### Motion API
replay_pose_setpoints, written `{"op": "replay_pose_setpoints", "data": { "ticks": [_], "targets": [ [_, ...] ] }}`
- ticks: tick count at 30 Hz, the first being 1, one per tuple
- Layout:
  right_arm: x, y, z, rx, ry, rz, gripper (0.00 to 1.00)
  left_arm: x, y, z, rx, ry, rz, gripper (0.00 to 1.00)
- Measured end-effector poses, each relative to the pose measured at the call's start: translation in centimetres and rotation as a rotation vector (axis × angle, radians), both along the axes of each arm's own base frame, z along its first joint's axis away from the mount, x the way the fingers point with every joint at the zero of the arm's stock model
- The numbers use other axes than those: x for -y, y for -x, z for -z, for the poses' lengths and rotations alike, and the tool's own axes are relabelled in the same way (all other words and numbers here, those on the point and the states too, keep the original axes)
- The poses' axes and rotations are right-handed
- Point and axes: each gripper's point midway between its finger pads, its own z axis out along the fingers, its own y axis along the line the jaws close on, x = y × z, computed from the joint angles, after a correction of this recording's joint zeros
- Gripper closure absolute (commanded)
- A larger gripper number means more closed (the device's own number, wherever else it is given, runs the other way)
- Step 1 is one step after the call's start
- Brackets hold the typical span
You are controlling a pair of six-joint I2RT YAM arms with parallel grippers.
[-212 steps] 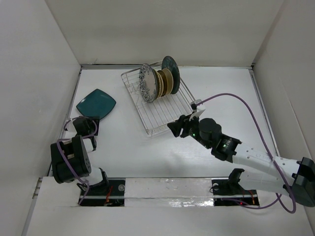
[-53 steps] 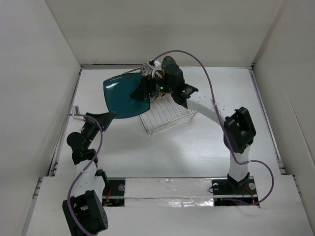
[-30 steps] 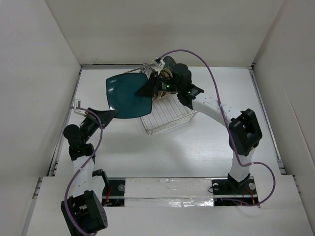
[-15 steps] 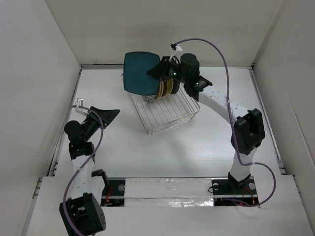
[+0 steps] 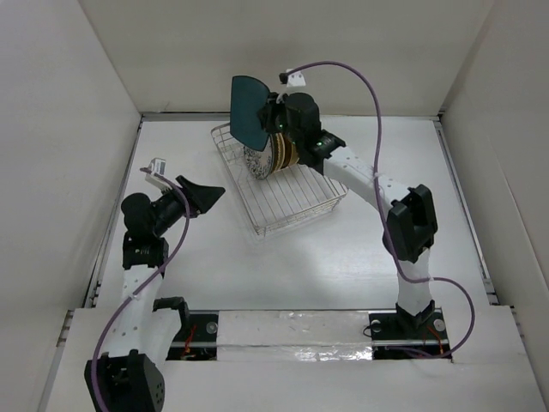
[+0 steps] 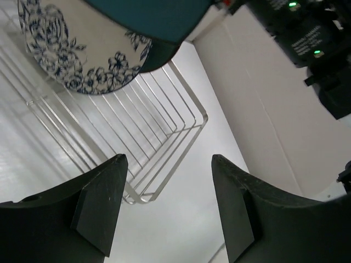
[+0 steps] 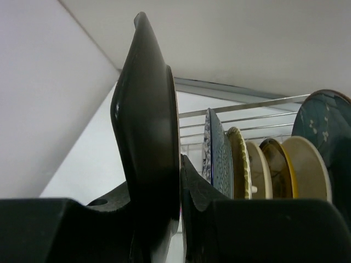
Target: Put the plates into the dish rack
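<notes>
Over rack (image 5: pixel 296 204), teal plate (image 5: pixel 249 110) nr patterned plate (image 5: pixel 255 161)

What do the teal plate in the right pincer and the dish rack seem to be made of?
Teal plate: probably glazed ceramic; thick rounded rim, smooth faintly shiny surface. Dish rack: thin metal wire, likely steel or chrome-plated; the rods shine silver.

The white table (image 5: pixel 223 266) is closed in by plain white walls (image 5: pixel 77 129) at the back and on both sides. A silver wire dish rack (image 5: pixel 296 199) stands flat on it, toward the far end and a little left of the middle. The rack is turned at an angle to the table's edges. Its far corner is near the back wall, and it is well apart from both side walls.
</notes>
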Motion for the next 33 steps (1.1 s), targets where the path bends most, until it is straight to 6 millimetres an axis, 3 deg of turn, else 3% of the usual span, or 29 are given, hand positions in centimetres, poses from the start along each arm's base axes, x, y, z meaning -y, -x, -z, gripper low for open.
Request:
{"op": "replay_pose_setpoints", "data": {
  "ticks": [6,14,18,27,33],
  "targets": [
    [-2.4,-1.9,2.6,0.041,0.118,0.064,1.0,0.0,0.9,-4.0,0.172,-0.164,-0.063,0.4],
    [-3.3,-3.3,7.7,0.051,0.282,0.136,1.0,-0.8,0.9,-3.0,0.176,-0.244,-0.102,0.39],
    [-4.2,-3.9,9.0,0.06,0.286,0.138,1.0,-1.1,0.8,-2.3,0.157,-0.262,-0.113,0.39],
    [-5.7,-3.1,10.5,0.086,0.297,0.14,1.0,-1.4,0.8,-2.1,0.152,-0.275,-0.125,0.39],
    [-6.8,-1.6,13.6,0.086,0.296,0.133,0.99,-1.4,0.8,-2.2,0.154,-0.275,-0.127,0.39]
  ]
}}
